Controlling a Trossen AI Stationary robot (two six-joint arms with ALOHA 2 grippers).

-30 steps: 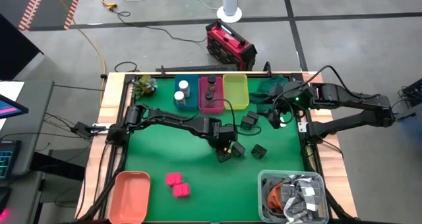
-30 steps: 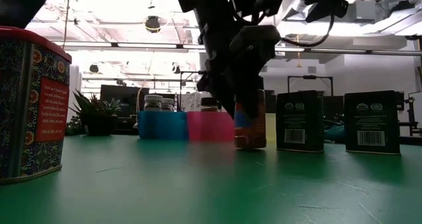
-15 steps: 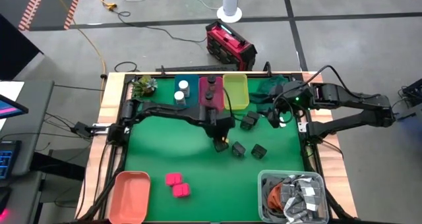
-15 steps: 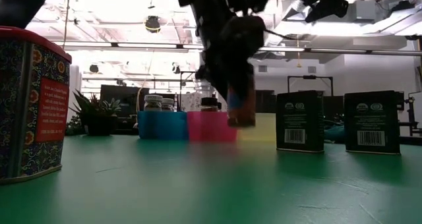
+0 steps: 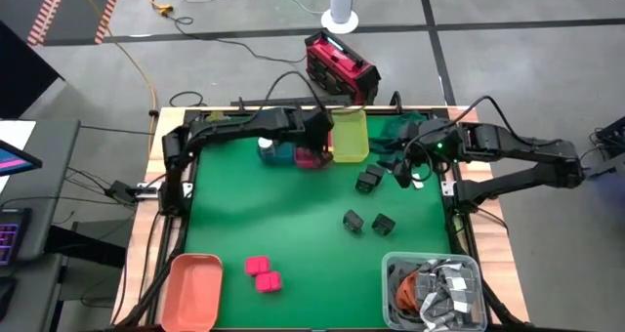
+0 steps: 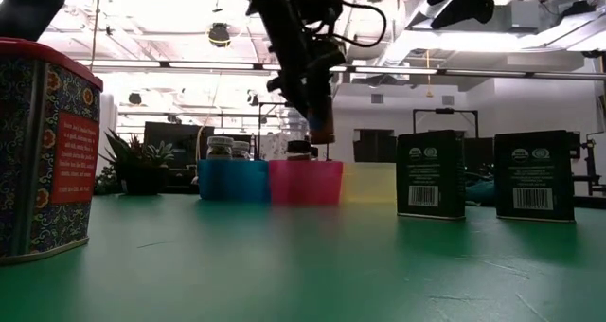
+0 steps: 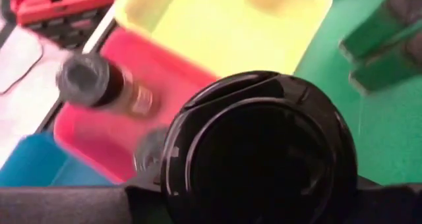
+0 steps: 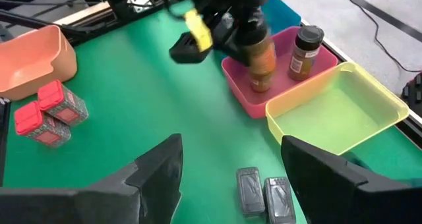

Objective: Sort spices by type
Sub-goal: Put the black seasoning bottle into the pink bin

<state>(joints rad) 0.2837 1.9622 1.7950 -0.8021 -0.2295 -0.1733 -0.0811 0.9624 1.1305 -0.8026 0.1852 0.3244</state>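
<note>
Table: green mat [image 5: 264, 225] under my arms.
Left claw [image 8: 254, 36]: closed on dark-capped jar [image 8: 261, 60], brown spice inside, hanging over pink bin [image 8: 290, 85].
Right claw [image 8: 227, 168]: spread wide, empty, boxes [image 8: 264, 192] beneath.

The green table [image 5: 254, 220] carries coloured trays [image 5: 350, 137], black boxes [image 5: 368, 221] and pink blocks [image 5: 262, 272].
</note>
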